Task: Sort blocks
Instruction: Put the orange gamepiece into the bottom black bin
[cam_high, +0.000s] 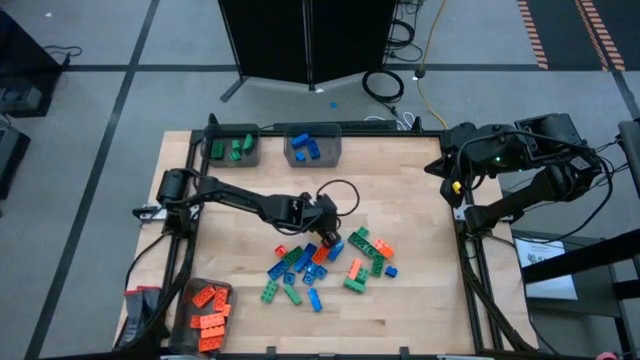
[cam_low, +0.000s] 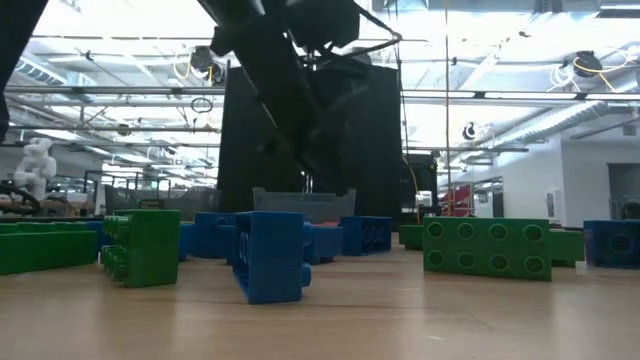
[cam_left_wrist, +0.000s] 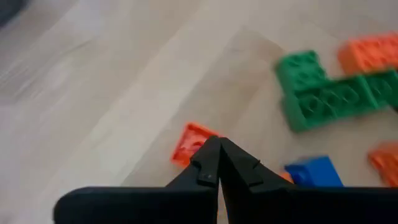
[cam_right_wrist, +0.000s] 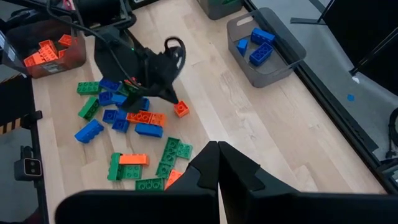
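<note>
From above, I see the scattered orange, green and blue studded plastic blocks (cam_high: 325, 265) low in the frame's centre on the wooden tabletop (cam_high: 410, 190). My left gripper (cam_high: 327, 238) hangs over the pile's upper edge, jaws clenched and empty, tips above a small orange brick (cam_left_wrist: 189, 143). A translucent grey bin (cam_high: 207, 312) at lower left holds orange pieces. At upper left, two more bins (cam_high: 312, 146) hold green and blue ones. My right gripper (cam_right_wrist: 219, 163) waits at the right edge, jaws clenched.

grey tiled floor (cam_high: 90, 110), black cabinet (cam_high: 310, 40)
</note>
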